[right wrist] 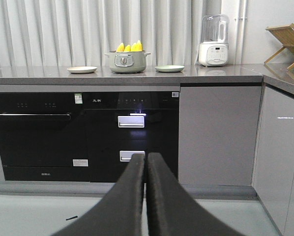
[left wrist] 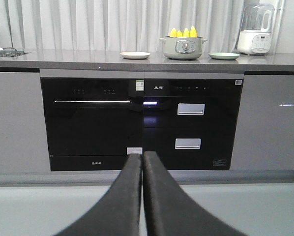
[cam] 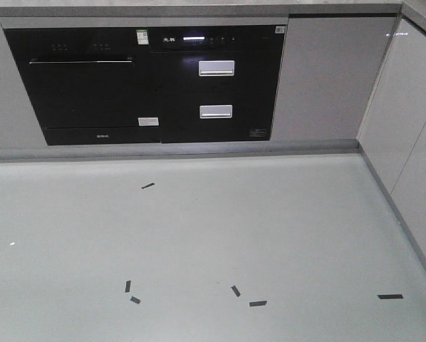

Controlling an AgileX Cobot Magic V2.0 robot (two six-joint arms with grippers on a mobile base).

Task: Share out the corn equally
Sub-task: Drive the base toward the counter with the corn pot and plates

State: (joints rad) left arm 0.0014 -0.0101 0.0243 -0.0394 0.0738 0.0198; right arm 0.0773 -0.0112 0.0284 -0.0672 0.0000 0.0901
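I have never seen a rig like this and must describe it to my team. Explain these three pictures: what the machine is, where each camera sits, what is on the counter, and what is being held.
This is a wheeled robot with two arms, each ending in a two-fingered gripper. The front-facing picture looks forward and down at the floor, with its black tape marks, and at the built-in black appliances.

The other two pictures come from cameras on the wrists. The dark prongs at the bottom are the left gripper and the right gripper. Both are shut, with nothing between them.

On the counter stands a pot with corn sticking up out of it. A pale plate sits on one side and a green plate on the other, and both look bare. Nothing is held.
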